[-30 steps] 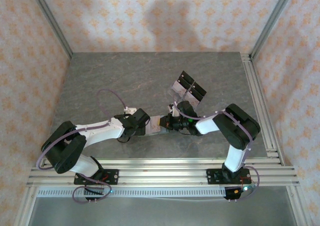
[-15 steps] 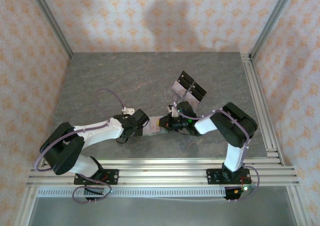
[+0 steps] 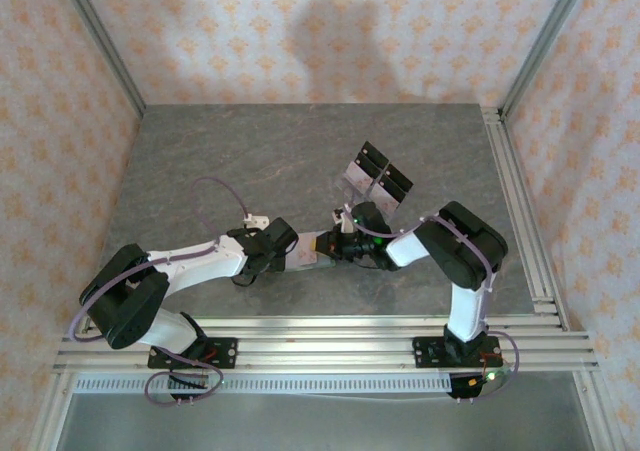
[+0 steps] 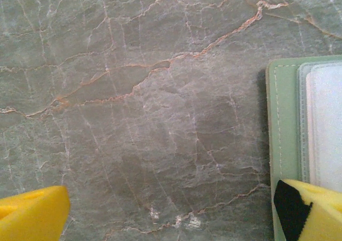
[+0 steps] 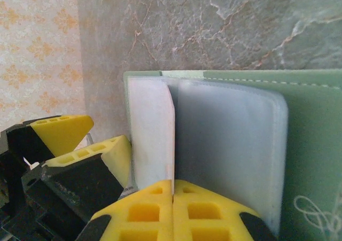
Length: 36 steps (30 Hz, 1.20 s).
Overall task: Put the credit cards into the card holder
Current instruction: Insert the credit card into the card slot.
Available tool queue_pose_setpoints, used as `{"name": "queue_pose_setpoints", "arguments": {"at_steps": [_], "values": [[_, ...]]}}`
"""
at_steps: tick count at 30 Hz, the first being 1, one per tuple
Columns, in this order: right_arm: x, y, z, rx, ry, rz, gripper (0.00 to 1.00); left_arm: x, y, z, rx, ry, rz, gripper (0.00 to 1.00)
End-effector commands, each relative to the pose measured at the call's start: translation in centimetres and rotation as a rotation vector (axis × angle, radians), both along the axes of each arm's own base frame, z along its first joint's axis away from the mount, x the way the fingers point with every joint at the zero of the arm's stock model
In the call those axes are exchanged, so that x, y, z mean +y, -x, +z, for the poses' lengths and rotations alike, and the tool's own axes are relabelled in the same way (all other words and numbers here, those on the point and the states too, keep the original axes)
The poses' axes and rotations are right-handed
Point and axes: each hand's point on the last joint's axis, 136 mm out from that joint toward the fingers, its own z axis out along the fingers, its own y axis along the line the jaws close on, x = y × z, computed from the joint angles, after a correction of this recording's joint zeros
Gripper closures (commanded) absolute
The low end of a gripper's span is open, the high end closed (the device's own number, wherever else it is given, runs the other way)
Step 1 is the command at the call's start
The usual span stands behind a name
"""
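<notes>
a: where's the card holder (image 5: 320,118) from where you stand?

b: flat and open on the table (image 4: 133,91), right between the two grippers. sage green, matte, with a stitched border and a faint curly motif pressed into one corner. the table has a grey stone look, veined with rust and white.

a: and inside it?

b: a clear sleeve (image 5: 230,145), soft and a bit cloudy, with rounded corners. beside it is another sleeve, near white with a mauve cast. it has a rounded corner, and it sits within the holder's outline.

a: is the right gripper (image 5: 173,198) holding that second sleeve?

b: looks so. its two yellow fingers are pressed flat together with no gap. they're blocky moulded plastic with square hollows. the sleeve's long edge runs straight down into the seam between them.

a: the left gripper (image 4: 173,214)?

b: spread wide, with nothing between the fingers. they're wedge-shaped yellow tips. one is over bare stone and the other overlaps the green edge of the holder. i can't tell if it's pressing down.

a: anything else on the table?

b: a clear plastic stand (image 3: 378,174) with glossy black panels. it's tilted, just beyond the right gripper, and it's apart from the holder.
</notes>
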Motion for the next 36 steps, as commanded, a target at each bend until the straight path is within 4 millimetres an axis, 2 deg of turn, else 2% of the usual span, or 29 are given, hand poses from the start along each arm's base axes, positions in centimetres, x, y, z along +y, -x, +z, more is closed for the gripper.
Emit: {"name": "queue_pose_setpoints", "arguments": {"at_steps": [1, 16, 30, 36], "values": [[0.7, -0.1, 0.4, -0.010, -0.027, 0.022, 1.00, 0.5, -0.1, 0.3, -0.010, -0.035, 0.014, 0.00], [0.2, 1.0, -0.8, 0.033, -0.011, 0.044, 1.00, 0.5, -0.1, 0.1, -0.008, -0.035, 0.015, 0.00], [0.9, 0.6, -1.0, 0.061, -0.012, 0.063, 1.00, 0.3, -0.2, 0.1, -0.009, -0.031, 0.013, 0.00], [0.5, 0.8, -0.1, 0.045, 0.016, 0.063, 0.83, 0.4, -0.1, 0.1, -0.011, -0.028, 0.017, 0.00]]}}
